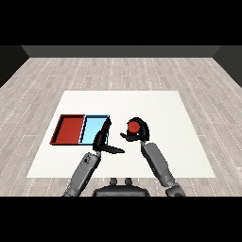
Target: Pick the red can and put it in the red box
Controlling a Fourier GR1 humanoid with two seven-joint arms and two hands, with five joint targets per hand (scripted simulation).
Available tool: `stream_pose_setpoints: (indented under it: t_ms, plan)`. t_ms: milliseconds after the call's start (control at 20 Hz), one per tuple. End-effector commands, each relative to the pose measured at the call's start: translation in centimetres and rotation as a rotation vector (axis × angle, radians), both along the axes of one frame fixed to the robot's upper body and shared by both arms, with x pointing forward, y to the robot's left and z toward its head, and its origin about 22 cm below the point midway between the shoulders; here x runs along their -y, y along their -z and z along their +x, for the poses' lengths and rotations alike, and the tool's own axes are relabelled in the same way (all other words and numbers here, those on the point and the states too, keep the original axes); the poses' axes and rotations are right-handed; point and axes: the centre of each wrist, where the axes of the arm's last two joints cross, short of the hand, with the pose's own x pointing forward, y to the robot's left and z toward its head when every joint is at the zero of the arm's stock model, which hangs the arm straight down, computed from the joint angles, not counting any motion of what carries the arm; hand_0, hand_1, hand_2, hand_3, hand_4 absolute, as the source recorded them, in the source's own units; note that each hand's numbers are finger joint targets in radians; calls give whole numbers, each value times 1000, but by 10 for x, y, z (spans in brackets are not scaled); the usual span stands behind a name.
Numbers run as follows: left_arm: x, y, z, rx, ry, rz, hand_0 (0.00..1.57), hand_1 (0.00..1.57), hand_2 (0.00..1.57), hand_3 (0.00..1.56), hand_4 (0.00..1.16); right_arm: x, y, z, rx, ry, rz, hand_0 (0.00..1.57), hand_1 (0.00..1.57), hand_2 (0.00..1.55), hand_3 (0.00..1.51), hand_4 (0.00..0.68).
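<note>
Red can (133,126) | your right hand (140,133) curls round it, at 3 o'clock of light blue tray (94,128) | red tray (70,129) at 9 o'clock | left hand (103,140) fingers straight, holding nothing.

Pale grey wood-plank floor (198,75) all round the white table (156,104), with a dark wall (121,51) at the back.

From my station I saw a white table (156,101) spread across a floor of pale grey wood planks (118,71). A light blue tray (93,128) lay on the table toward its left side. A dark wall (121,51) closed off the far end of the room.
</note>
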Motion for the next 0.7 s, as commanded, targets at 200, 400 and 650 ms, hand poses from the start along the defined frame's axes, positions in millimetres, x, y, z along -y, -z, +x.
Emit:
stream_pose_setpoints:
  t_ms: [200, 400, 650]
  plan:
    - [29, 11, 14, 5, 6, 27, 0, 0, 0, 0, 0, -17, -16, 15, 9, -29, 18, 1392, 1392, 1409, 1400, 615]
    - [25, 12, 14, -26, 19, 34, 0, 0, 0, 0, 0, -42, -25, 5, 37, -59, 10, 1410, 1410, 1432, 1406, 613]
    - [36, -6, 17, -61, 20, 77, 0, 0, 0, 0, 0, -52, -44, -15, 44, -106, 45, 1431, 1431, 1435, 1401, 615]
